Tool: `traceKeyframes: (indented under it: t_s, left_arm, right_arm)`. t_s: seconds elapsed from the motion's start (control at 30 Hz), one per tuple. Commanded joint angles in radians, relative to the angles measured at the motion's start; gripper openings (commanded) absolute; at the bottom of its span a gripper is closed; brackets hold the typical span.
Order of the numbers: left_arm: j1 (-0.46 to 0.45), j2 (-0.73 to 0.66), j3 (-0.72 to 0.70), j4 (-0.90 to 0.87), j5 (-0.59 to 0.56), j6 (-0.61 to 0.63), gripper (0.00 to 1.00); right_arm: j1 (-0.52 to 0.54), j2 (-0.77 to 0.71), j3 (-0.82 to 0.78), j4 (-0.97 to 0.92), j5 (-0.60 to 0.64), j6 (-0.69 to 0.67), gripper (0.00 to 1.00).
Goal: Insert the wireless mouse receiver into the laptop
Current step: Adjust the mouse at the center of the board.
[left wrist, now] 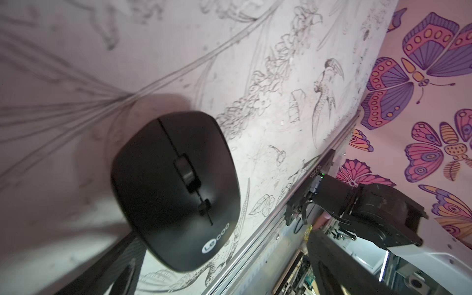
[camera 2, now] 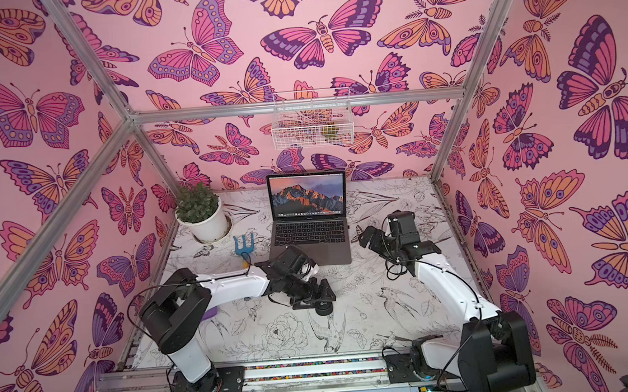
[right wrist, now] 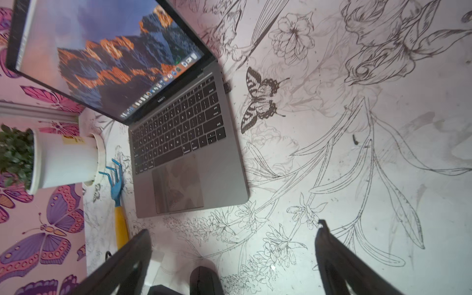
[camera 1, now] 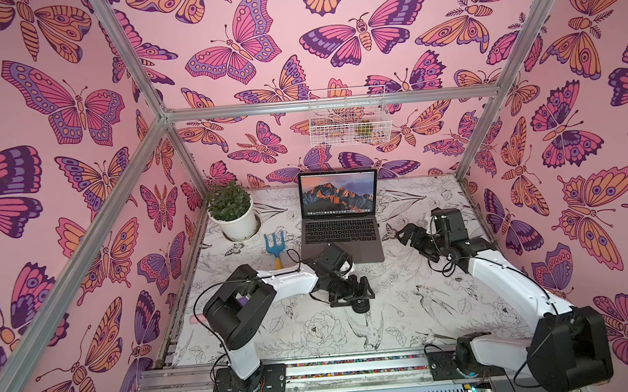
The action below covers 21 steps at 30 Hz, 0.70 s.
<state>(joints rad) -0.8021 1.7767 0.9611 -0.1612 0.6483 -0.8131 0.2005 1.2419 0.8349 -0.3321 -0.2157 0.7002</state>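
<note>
The laptop (camera 1: 339,229) is set open at the rear centre of the table (camera 1: 405,310), with its screen upright and lit with an orange mountain wallpaper. A small black receiver (right wrist: 226,86) is seen touching the laptop's right edge, level with the top key rows. How deeply it is seated cannot be told.

The wireless mouse (left wrist: 176,191) is laid flat on the table in front of the laptop and apart from it, with the scroll wheel and pale round logo facing up. In both top views it is largely covered by the left gripper (camera 1: 352,297), which is held low over it. The jaws are spread wide. In the left wrist view one finger (left wrist: 120,258) is shown just beside the mouse and the other well clear of it, so nothing is gripped. Contact between finger and mouse cannot be determined.

The right gripper (camera 1: 404,235) is positioned near the laptop's right edge and pointed toward it. Its fingers (right wrist: 132,255) are spread wide with only bare table between them, and nothing is held.

A potted plant (camera 1: 231,209) is placed left of the laptop. A blue-and-yellow hand rake (camera 1: 276,249) is laid just beside the laptop's left edge. A white wire basket (camera 1: 349,118) is hung on the rear wall.
</note>
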Motion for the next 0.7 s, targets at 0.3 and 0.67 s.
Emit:
traceKeyframes:
  t_s: [0.3,0.67]
  left_arm:
    - [-0.009,-0.014,0.011,0.078,0.018,0.022,1.0]
    - [0.035,-0.338,-0.211,0.051,-0.375,-0.093,1.0]
  right_arm:
    - [0.068,0.004,-0.012,-0.058,-0.005,-0.025,0.99]
    - [0.465,0.101,-0.071,-0.185,-0.027,0.09,1.0]
